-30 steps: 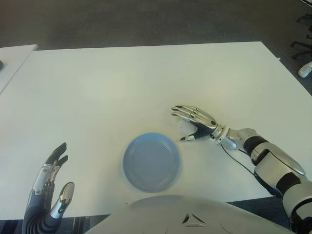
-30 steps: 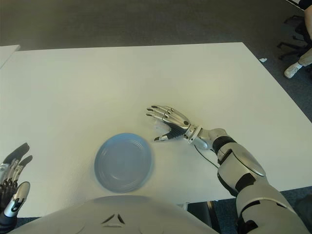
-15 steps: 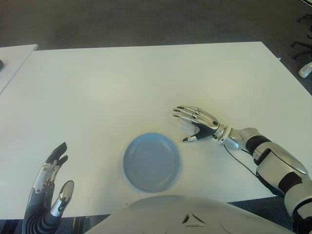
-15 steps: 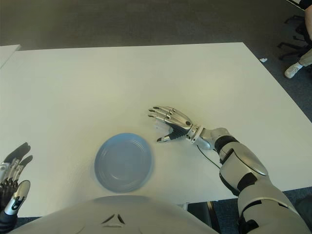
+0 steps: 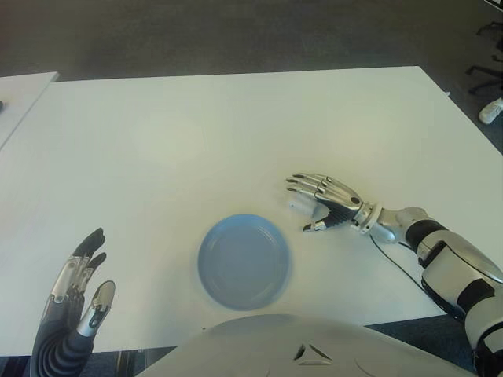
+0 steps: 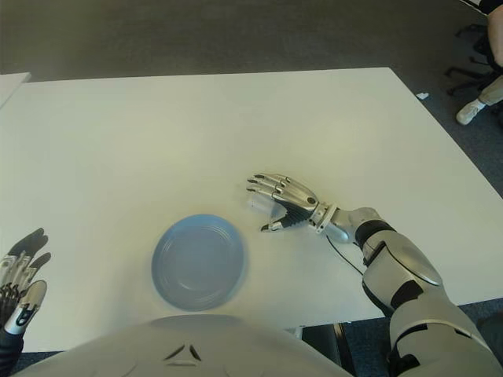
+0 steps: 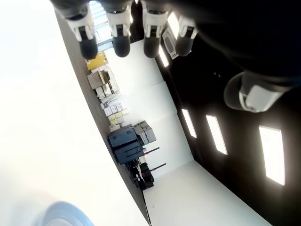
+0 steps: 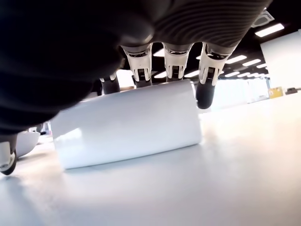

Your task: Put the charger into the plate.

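A small white charger [image 5: 299,206] lies on the white table [image 5: 196,141], just right of the blue plate [image 5: 244,261], which holds nothing. My right hand [image 5: 321,203] is over the charger, palm down, fingers stretched across its top and thumb on the near side. The right wrist view shows the charger [image 8: 127,125] as a white block under the extended fingertips [image 8: 205,96], which are not closed around it. My left hand [image 5: 75,310] shows at the near left corner of the table, left of the plate, fingers spread and holding nothing.
A thin cable [image 5: 393,255] trails along the table by my right forearm. A second white table [image 5: 23,86] stands to the far left. Chair legs [image 5: 487,75] and a shoe [image 5: 491,110] show on the dark floor beyond the right edge.
My right hand has slid a little to the right and nearer, still over the charger. My left hand has sunk slightly lower at the table's near edge.
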### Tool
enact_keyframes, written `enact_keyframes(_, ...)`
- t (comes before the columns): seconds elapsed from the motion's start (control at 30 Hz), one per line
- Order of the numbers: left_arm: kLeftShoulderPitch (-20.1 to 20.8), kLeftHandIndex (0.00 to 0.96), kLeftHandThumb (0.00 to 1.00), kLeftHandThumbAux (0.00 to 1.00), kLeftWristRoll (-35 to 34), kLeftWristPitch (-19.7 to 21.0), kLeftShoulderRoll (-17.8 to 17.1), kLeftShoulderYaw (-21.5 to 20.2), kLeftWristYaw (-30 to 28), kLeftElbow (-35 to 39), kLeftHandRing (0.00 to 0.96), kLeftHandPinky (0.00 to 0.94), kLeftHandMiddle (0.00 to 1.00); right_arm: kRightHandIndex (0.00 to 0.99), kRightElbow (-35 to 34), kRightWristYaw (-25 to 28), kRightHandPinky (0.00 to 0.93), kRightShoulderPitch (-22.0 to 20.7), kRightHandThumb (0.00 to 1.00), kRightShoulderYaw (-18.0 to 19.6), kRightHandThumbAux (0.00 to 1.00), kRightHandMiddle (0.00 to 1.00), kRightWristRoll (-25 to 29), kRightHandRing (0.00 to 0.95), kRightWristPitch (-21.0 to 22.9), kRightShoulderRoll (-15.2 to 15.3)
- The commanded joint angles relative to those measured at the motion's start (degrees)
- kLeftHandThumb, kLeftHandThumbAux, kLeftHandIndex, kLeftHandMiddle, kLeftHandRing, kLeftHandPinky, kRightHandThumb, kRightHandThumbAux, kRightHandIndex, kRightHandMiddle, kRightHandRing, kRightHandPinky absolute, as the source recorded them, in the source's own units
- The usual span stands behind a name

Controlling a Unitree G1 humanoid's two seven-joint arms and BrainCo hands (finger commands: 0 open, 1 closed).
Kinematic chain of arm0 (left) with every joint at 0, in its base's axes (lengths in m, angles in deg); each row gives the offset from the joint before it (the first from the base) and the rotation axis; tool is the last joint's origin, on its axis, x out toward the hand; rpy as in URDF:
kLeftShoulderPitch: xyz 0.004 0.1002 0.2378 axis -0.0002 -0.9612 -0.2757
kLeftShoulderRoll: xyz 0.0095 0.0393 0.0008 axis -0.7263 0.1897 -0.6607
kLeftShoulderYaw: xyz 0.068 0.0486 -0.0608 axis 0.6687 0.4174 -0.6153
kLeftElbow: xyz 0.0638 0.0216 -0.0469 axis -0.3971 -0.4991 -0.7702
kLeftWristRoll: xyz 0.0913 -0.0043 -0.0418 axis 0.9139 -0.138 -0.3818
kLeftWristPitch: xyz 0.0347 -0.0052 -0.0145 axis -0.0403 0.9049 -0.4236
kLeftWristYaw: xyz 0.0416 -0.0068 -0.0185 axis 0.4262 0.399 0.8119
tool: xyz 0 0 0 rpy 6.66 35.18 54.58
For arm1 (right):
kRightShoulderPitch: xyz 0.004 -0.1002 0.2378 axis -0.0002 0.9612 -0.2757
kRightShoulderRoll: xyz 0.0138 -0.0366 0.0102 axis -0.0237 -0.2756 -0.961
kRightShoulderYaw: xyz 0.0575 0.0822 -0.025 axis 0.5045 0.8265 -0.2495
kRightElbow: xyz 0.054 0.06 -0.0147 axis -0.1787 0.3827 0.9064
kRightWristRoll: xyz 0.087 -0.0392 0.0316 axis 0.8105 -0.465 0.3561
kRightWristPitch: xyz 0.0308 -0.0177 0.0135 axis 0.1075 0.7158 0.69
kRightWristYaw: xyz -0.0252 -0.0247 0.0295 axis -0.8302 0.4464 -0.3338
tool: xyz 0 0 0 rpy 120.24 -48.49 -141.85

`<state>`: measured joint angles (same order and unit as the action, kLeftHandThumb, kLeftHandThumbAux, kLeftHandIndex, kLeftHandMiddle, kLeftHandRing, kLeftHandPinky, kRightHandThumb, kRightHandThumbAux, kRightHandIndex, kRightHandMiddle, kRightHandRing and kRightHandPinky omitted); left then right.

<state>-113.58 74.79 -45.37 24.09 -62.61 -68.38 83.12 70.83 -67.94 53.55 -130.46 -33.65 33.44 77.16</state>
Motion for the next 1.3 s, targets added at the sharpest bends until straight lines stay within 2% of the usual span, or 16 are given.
enact_keyframes(0.03, -3.3, 0.070, 0.140, 0.355, -0.1, -1.4, 0.1, 0.3, -2.1, -0.3, 0.014, 0.000, 0.067, 0.000, 1.2, 1.0, 0.151, 2.8, 0.270, -1.3, 0.371, 0.011, -1.9, 0.061, 0.7, 0.8)
enact_keyframes(0.13, -2.4, 0.078, 0.153, 0.353, -1.2, -0.9, -0.8, 0.8, -3.1, -1.2, 0.008, 0.000, 0.070, 0.000, 1.2, 0.7, 0.148, 3.1, 0.255, -1.5, 0.377, 0.016, -2.2, 0.062, 0.8, 0.8)
enact_keyframes(0.37, -4.9, 0.102, 0.187, 0.378, -4.7, 0.4, -1.6, 0.9, -5.5, 0.2, 0.004, 0.000, 0.073, 0.000, 1.2, 2.2, 0.128, 3.4, 0.241, -1.8, 0.393, 0.027, -2.4, 0.063, 0.0, 1.1)
enact_keyframes(0.97, -5.2, 0.092, 0.164, 0.411, -2.7, 1.8, 1.7, 1.6, -5.4, 2.1, 0.000, 0.000, 0.076, 0.000, 0.6, 4.0, 0.076, 2.7, 0.216, -3.7, 0.406, 0.022, -4.0, 0.034, -0.4, 2.5)
enact_keyframes(1.3, -3.5, 0.082, 0.185, 0.379, -3.0, 0.6, 0.9, 2.8, -6.0, 1.2, 0.000, 0.000, 0.064, 0.000, -1.0, 5.7, 0.083, 1.3, 0.223, -5.8, 0.411, 0.009, -5.4, 0.024, -0.9, 3.8)
